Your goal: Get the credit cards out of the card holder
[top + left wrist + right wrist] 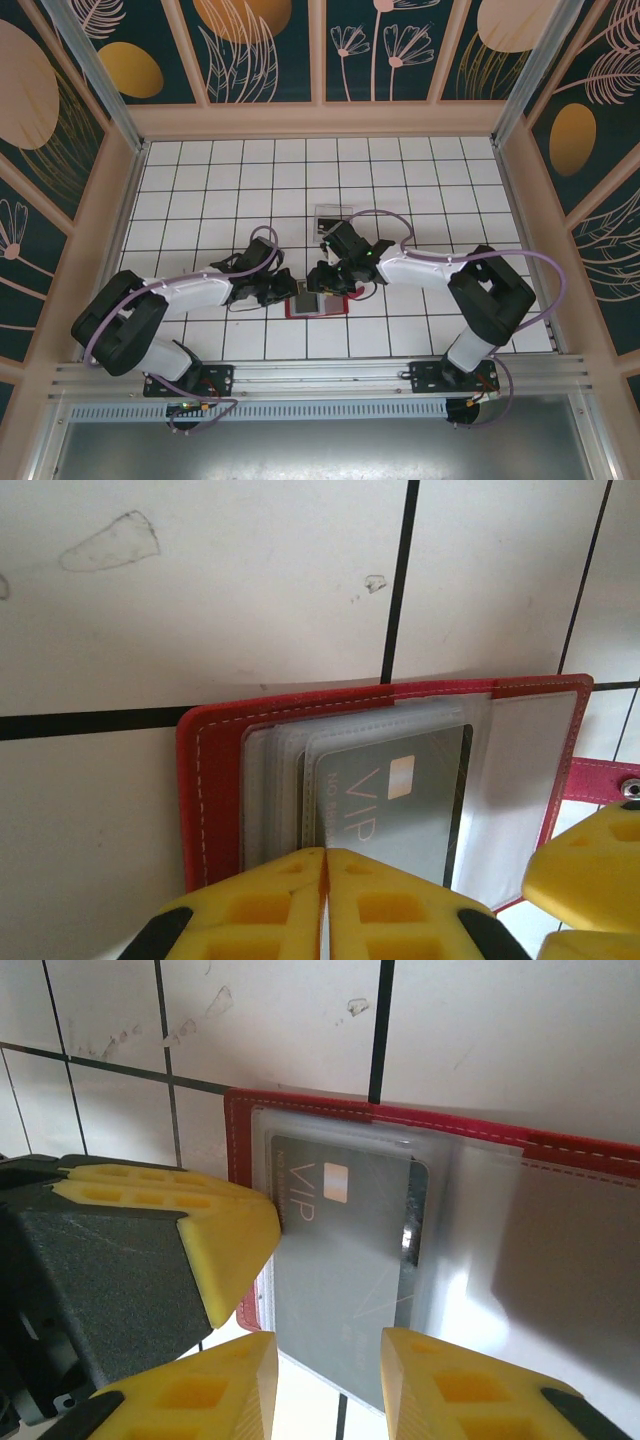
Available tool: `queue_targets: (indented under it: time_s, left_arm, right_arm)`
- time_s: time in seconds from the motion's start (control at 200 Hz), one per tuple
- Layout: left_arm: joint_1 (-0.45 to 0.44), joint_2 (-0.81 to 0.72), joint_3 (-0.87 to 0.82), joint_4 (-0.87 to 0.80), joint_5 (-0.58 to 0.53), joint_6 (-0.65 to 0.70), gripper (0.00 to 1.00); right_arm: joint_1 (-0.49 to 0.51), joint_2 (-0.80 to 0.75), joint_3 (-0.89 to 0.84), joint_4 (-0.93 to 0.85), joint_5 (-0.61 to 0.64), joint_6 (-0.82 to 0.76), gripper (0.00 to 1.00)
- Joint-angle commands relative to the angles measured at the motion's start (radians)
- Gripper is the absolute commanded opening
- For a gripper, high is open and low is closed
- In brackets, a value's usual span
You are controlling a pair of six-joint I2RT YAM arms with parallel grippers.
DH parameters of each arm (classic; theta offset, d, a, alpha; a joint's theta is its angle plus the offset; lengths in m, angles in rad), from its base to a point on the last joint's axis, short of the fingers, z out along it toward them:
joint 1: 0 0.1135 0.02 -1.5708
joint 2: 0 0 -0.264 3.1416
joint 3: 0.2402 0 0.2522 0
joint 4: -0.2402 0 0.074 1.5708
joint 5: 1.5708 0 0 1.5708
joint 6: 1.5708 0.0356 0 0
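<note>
The left gripper (326, 855), fingers pressed together, seems to pin the card holder (215, 780) beneath them, so the right gripper (330, 1348), fingers apart, can pull the credit card (340, 1250) lying between them.

Red card holder (210, 780) — grey credit card (420, 790), white black-gridded table (250, 580).

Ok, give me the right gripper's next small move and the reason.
Probably close the right gripper on the grey VIP card and ease it outward: its jaws stand open around the card's end, which still lies within the red card holder, while the shut left gripper sits at the holder's edge.
</note>
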Motion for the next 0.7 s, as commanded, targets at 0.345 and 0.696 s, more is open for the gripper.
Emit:
queue_targets:
  time_s: [0.345,0.696]
  left_arm:
    - [-0.006,0.034,0.0,-0.028,0.008,0.02,0.09]
    - [-0.005,0.026,-0.002,-0.036,-0.001,0.025,0.09]
  right_arm:
    - [0.006,0.067,0.007,0.021,-0.019,-0.021,0.33]
    - [0.014,0.089,0.017,0.027,-0.019,-0.022,0.33]
